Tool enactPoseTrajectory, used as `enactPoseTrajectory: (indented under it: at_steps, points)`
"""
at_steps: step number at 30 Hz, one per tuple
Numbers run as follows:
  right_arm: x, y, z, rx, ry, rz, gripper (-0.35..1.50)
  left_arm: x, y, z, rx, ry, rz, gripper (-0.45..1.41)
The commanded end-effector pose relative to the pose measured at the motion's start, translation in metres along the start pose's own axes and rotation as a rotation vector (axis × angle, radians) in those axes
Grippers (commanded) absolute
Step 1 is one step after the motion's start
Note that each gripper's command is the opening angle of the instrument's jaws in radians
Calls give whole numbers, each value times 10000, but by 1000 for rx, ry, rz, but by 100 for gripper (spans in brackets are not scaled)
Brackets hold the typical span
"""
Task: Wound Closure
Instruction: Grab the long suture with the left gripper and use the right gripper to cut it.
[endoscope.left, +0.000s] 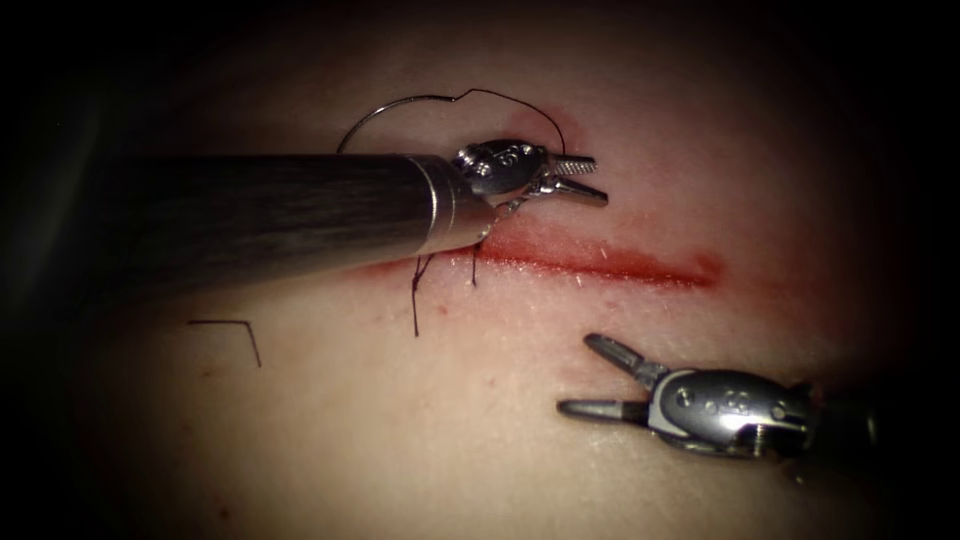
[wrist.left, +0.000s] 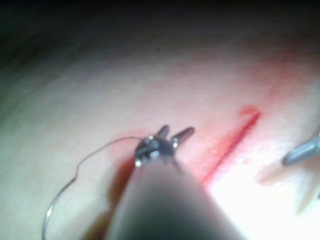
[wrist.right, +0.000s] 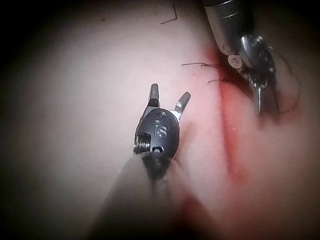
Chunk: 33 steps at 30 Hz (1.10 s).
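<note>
Red cut (endoscope.left: 600, 262) runs across tissue (endoscope.left: 420, 420). Left pincer (endoscope.left: 585, 178) spread, empty, just above the cut. Right pincer (endoscope.left: 590, 378) spread, empty, below it. Thread (endoscope.left: 440, 100) loops above left tool; needle not discernible. Cut thread end (endoscope.left: 235, 330) lies lower left.

cut (endoscope.left: 600, 262): my left tool's shaft (endoscope.left: 250, 215) covers its left end
thread (endoscope.left: 440, 100): loop drops behind that shaft, can't follow it
needle: honestly can't pick it out from the thread
</note>
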<state>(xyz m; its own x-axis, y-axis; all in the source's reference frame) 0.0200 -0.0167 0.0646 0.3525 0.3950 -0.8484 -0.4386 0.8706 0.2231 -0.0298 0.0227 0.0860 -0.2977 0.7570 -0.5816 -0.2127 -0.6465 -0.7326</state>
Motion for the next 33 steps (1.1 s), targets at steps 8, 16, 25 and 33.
enactPoseTrajectory:
  at_steps: [8, 16, 25, 33]
  points:
    - [-4, -10, 10, 2, -7, 3, 148, -3, -23, -1, 85, -16, 2, 52]
    - [-3, -10, 11, 2, -10, 3, 148, -10, -37, -5, 127, -27, 1, 56]
    - [-3, -11, 13, 1, -10, 3, 148, -36, -47, 11, 150, -82, 11, 56]
    - [-2, -12, 13, 2, -13, 3, 148, -43, -64, 11, 156, -85, 4, 52]
